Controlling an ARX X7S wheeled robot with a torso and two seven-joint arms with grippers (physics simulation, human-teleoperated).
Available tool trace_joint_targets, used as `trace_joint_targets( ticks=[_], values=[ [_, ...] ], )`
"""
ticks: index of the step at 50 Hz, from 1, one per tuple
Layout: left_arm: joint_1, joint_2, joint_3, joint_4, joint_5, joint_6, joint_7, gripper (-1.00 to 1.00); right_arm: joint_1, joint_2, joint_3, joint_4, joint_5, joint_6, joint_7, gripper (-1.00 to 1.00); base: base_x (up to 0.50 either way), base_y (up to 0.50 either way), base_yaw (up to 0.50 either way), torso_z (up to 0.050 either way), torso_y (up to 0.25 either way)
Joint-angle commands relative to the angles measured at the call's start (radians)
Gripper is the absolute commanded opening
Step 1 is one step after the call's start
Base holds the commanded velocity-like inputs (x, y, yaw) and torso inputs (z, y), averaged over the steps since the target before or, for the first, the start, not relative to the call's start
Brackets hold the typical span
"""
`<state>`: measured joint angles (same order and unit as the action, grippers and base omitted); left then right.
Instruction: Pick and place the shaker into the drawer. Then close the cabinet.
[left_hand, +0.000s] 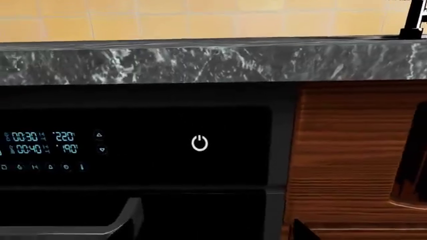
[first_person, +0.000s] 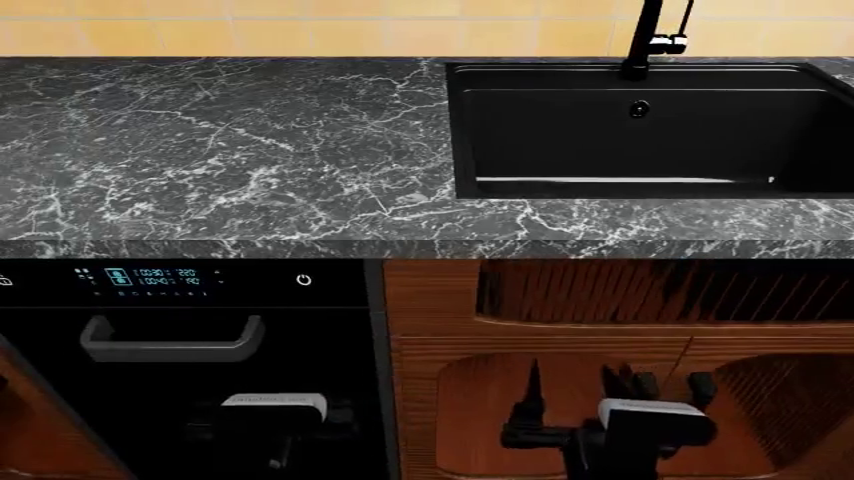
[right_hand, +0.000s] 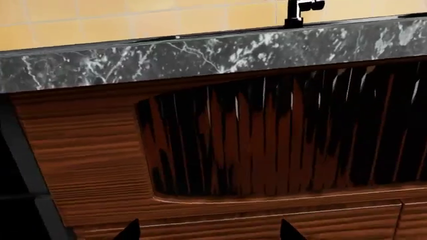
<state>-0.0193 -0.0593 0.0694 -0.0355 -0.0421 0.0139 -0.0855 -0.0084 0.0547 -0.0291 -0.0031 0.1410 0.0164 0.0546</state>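
Observation:
The shaker is out of view, and no drawer with a black bar handle shows. A reddish-brown wooden cabinet front (first_person: 427, 330) with a ribbed strip (right_hand: 280, 145) stands under the sink; I cannot tell whether it is the drawer's cabinet. My right gripper (right_hand: 210, 232) faces the ribbed strip from a short way off, open and empty, and shows low in the head view (first_person: 617, 390). My left gripper (left_hand: 213, 235) faces the black oven front (left_hand: 167, 150). Both left fingertips show at the bottom edge, wide apart. Nothing is between the jaws.
A black marble countertop (first_person: 227, 150) runs across, with a black sink (first_person: 641, 130) and faucet (first_person: 647, 35) at the right. The oven has a lit control panel (first_person: 147, 277) and a grey handle (first_person: 171, 338). Yellow tiles line the wall behind.

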Motion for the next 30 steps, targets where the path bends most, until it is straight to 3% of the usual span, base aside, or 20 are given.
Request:
trace_joint_targets(
  ticks=[1, 3, 5, 9, 12, 15, 17, 18, 19, 24, 30],
  values=[
    [-0.104, -0.021, -0.028, 0.129, -0.152, -0.296, 0.013, 1.0, 0.09, 0.05, 0.05, -0.127, 0.118, 0.254, 0.073, 1.0, 0.0, 0.0, 0.0, 0.0, 0.0],
    [-0.26, -0.025, -0.044, 0.206, -0.208, -0.45, 0.0, 1.0, 0.255, 0.107, 0.067, -0.239, 0.15, 0.457, 0.108, 1.0, 0.0, 0.0, 0.0, 0.0, 0.0],
    [-0.551, -0.019, -0.066, 0.242, -0.253, -0.63, -0.045, 1.0, 0.555, 0.181, 0.079, -0.299, 0.195, 0.716, 0.135, 1.0, 0.0, 0.0, 0.0, 0.0, 0.0],
    [-1.149, 0.016, -0.06, -0.002, -0.238, -0.742, -0.114, 1.0, 1.155, 0.257, -0.008, -0.085, 0.185, 0.92, 0.094, 1.0, 0.0, 0.0, 0.0, 0.0, 0.0],
    [-1.541, 0.041, -0.027, -0.401, -0.178, -0.584, -0.128, 1.0, 1.599, 0.243, -0.119, 0.282, 0.117, 0.817, 0.002, 1.0, 0.0, 0.0, 0.0, 0.0, 0.0],
    [-1.851, 0.058, 0.027, -0.85, -0.201, -0.346, -0.097, 1.0, 1.907, 0.185, -0.204, 0.722, 0.045, 0.599, -0.09, 1.0, 0.0, 0.0, 0.0, 0.0, 0.0],
    [-2.051, 0.059, 0.21, -1.15, -0.372, -0.168, -0.089, 1.0, 2.158, 0.115, -0.25, 1.022, -0.008, 0.344, -0.148, 1.0, 0.0, 0.0, 0.0, 0.0, 0.0],
    [-2.084, 0.059, 0.263, -1.273, -0.426, -0.171, -0.107, 1.0, 2.22, 0.098, -0.259, 1.172, -0.026, 0.298, -0.159, 1.0, 0.0, 0.0, 0.0, 0.0, 0.0],
    [-2.114, 0.059, 0.277, -1.273, -0.433, -0.191, -0.123, 1.0, 2.254, 0.09, -0.261, 1.312, -0.042, 0.316, -0.163, 1.0, 0.0, 0.0, 0.0, 0.0, 0.0],
    [-2.193, 0.059, 0.281, -1.273, -0.392, -0.302, -0.127, 1.0, 2.356, 0.061, -0.231, 1.312, -0.105, 0.412, -0.166, 1.0, 0.0, 0.0, 0.0, 0.0, 0.0],
    [-2.237, 0.059, 0.306, -1.273, -0.39, -0.419, -0.121, 1.0, 2.365, 0.038, -0.059, 1.289, -0.283, 0.507, -0.154, 1.0, 0.0, 0.0, 0.0, 0.0, 0.0]
  ],
)
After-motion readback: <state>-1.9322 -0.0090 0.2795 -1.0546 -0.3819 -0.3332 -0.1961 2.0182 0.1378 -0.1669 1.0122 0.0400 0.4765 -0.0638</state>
